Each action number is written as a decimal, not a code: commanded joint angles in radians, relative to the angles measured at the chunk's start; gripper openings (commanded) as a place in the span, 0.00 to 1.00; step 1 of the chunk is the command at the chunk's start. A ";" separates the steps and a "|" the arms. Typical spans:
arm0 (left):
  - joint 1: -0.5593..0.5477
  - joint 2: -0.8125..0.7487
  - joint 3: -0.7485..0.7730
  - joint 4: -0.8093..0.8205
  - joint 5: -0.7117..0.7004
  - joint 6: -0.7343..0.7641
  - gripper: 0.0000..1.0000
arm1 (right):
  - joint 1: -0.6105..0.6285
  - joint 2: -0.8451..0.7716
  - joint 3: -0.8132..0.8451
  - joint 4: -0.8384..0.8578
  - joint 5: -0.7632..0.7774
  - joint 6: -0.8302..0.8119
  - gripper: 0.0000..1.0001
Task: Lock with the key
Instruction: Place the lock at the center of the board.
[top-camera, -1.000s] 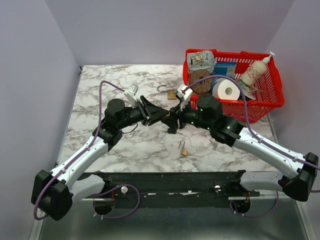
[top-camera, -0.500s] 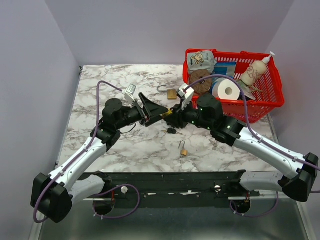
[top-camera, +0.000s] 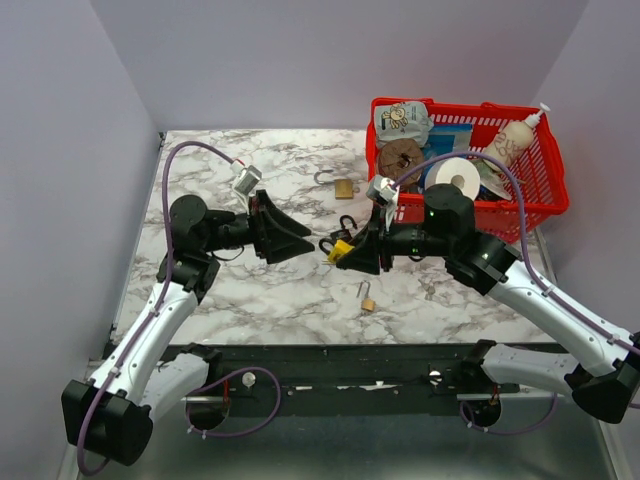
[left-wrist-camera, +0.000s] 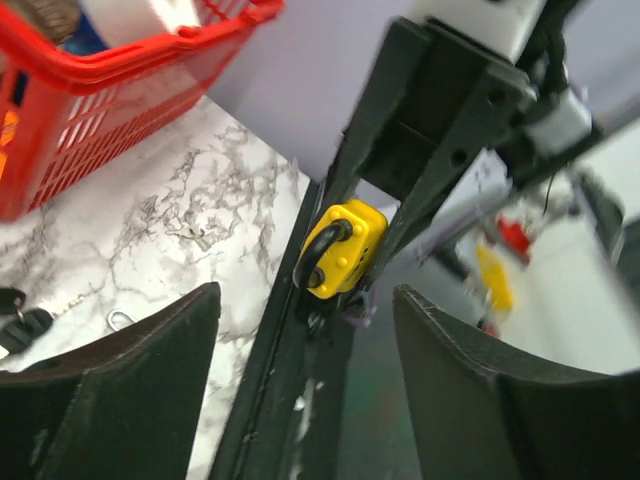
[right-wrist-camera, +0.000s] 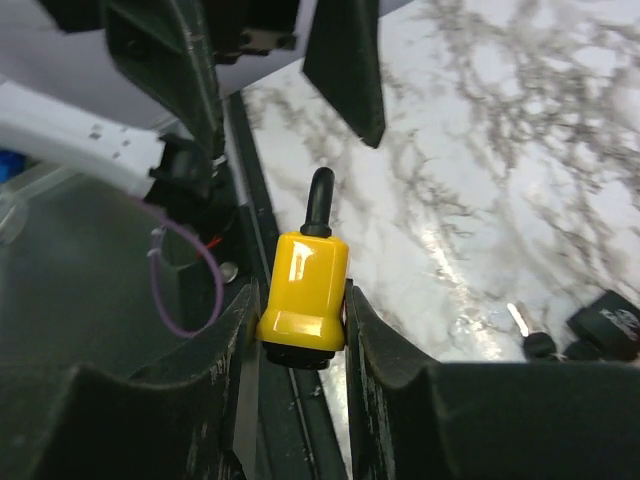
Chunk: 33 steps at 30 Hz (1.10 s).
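Note:
A yellow padlock (top-camera: 340, 249) with a black shackle is held in my right gripper (top-camera: 352, 257) above the middle of the table. In the right wrist view my right gripper (right-wrist-camera: 302, 300) is shut on the padlock's (right-wrist-camera: 305, 292) body, shackle pointing away. My left gripper (top-camera: 298, 240) is open and empty, a short way left of the padlock and facing it. The left wrist view shows the padlock (left-wrist-camera: 342, 248) ahead of my open left gripper (left-wrist-camera: 305, 300). Black-headed keys (top-camera: 345, 224) lie on the table just beyond my right gripper; they also show in the right wrist view (right-wrist-camera: 590, 335).
A small brass padlock (top-camera: 367, 301) lies on the marble in front of the right gripper. Another brass padlock (top-camera: 343, 188) lies farther back. A red basket (top-camera: 545, 205) with a paper roll, a bottle and packets stands at the back right.
My left arm has drawn back to the left, away from the yellow padlock, with its jaws apart. My right gripper has shifted slightly toward the front, now holding the padlock.

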 joint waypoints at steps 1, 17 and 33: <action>-0.022 -0.014 0.038 0.013 0.243 0.240 0.72 | 0.001 -0.014 0.029 -0.033 -0.260 -0.059 0.01; -0.237 -0.002 0.072 -0.140 0.111 0.351 0.24 | 0.001 -0.008 0.049 -0.070 -0.354 -0.108 0.01; -0.238 0.085 0.066 -0.310 -0.111 0.165 0.00 | 0.002 0.021 0.155 -0.222 0.102 -0.319 0.94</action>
